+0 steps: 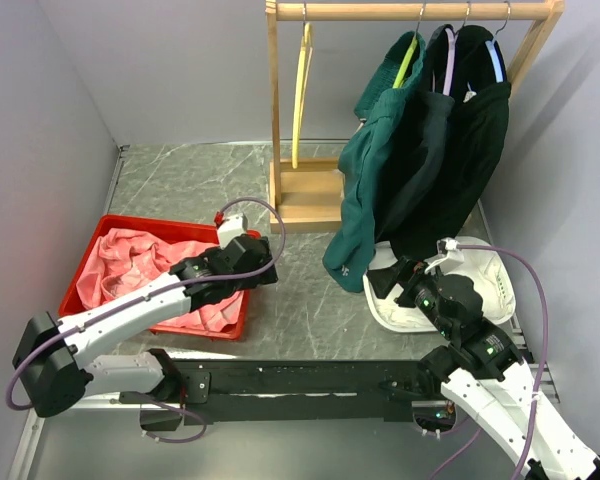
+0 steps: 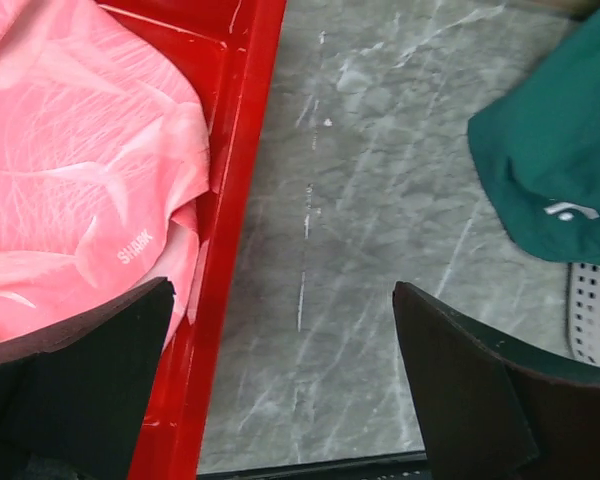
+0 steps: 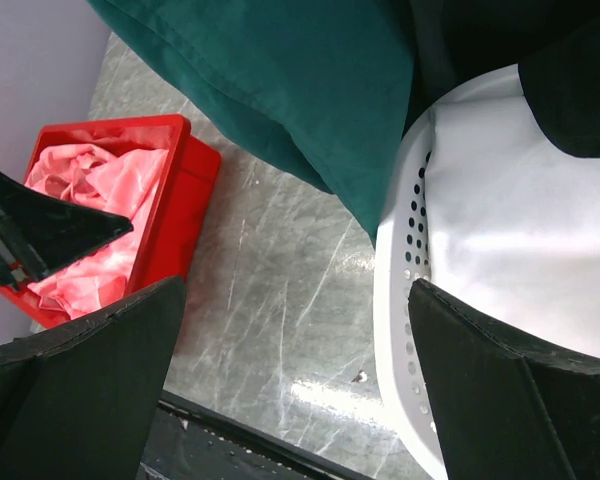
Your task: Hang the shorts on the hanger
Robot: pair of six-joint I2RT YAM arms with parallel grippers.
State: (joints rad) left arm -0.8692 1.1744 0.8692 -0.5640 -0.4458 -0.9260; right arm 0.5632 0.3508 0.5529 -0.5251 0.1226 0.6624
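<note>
Shorts [image 1: 130,260] crumpled, soft salmon, in red tray [image 1: 160,222]; left claw [image 2: 283,300], right claw [image 3: 298,290] released.

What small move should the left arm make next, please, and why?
Probably shift the left gripper over the red tray and lower onto the shorts: its open, empty jaws hover astride the tray's rim, the shorts lie crumpled inside, and the hanger hangs bare.
</note>
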